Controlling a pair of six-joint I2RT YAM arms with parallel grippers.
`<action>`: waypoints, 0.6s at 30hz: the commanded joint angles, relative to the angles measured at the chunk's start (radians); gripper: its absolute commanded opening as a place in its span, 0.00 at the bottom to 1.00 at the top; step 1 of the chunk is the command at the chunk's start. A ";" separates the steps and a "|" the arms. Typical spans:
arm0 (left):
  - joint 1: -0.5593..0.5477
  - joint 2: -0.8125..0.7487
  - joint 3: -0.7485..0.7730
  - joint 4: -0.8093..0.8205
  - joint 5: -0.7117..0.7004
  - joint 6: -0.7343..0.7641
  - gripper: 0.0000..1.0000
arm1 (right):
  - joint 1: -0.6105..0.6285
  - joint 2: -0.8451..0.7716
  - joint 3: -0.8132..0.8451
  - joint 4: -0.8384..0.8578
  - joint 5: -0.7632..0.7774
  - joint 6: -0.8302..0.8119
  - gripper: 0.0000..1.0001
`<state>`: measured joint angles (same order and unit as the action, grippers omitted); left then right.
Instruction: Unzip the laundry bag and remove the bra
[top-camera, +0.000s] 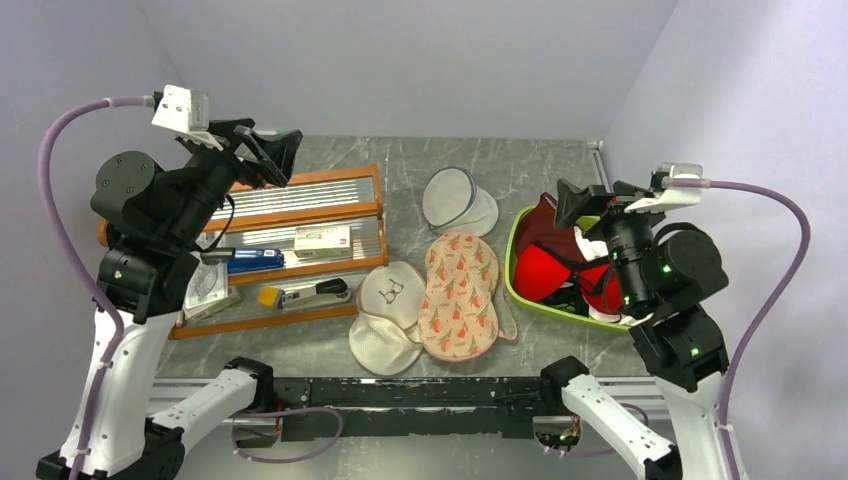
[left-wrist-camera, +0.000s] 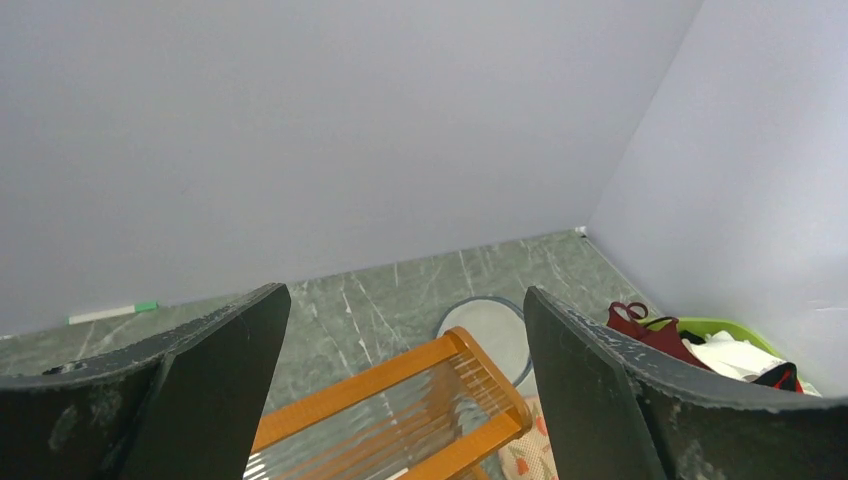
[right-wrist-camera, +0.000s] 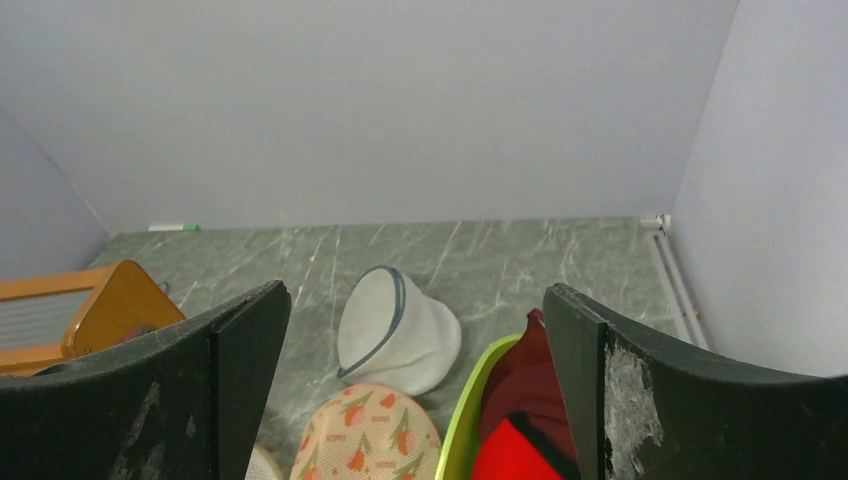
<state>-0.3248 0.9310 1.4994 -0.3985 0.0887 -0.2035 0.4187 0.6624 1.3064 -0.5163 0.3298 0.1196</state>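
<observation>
The laundry bag (top-camera: 460, 295) is lying flat near the front edge of the table (top-camera: 530, 170), about midway between the two arms, with its long axis running front to back and its red-orange print facing up. A cream mesh bag (top-camera: 388, 315) is resting against its left side, the two touching and slightly overlapping. To the right a green basket (top-camera: 512, 262) is sitting just beside it, piled with red garments (top-camera: 545, 272) and a bit of white cloth. The right gripper (top-camera: 572, 205) is hanging over the basket's far left corner, above the contents and not touching them, and its wrist view is showing the pincer released, with the two dark fingers spread wide. On the left an orange wooden tray (top-camera: 375, 215) is holding small boxes and tools, well apart from the pink bag. The left gripper (top-camera: 278, 158) is hovering high over the tray's far edge and is gaping open too, clasping nothing. Further back a round white mesh pouch (top-camera: 455, 200) with a dark rim is sitting just beyond the laundry bag's far end — close, though I cannot tell if they are touching. At the foot of the back wall, a thin white stick with a green tip (left-wrist-camera: 110, 313) is lying on the marble-patterned top.
</observation>
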 joint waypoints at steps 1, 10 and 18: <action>0.056 -0.017 -0.053 0.087 0.105 -0.063 0.99 | -0.017 0.014 -0.039 -0.005 -0.014 0.066 1.00; 0.090 -0.066 -0.249 0.223 0.262 -0.044 0.99 | -0.038 0.069 -0.184 0.043 -0.223 0.099 1.00; 0.084 -0.107 -0.391 0.278 0.309 -0.005 0.99 | -0.041 0.202 -0.320 0.140 -0.454 0.137 1.00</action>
<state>-0.2451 0.8532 1.1492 -0.2031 0.3489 -0.2386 0.3820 0.8104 1.0306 -0.4541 0.0330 0.2272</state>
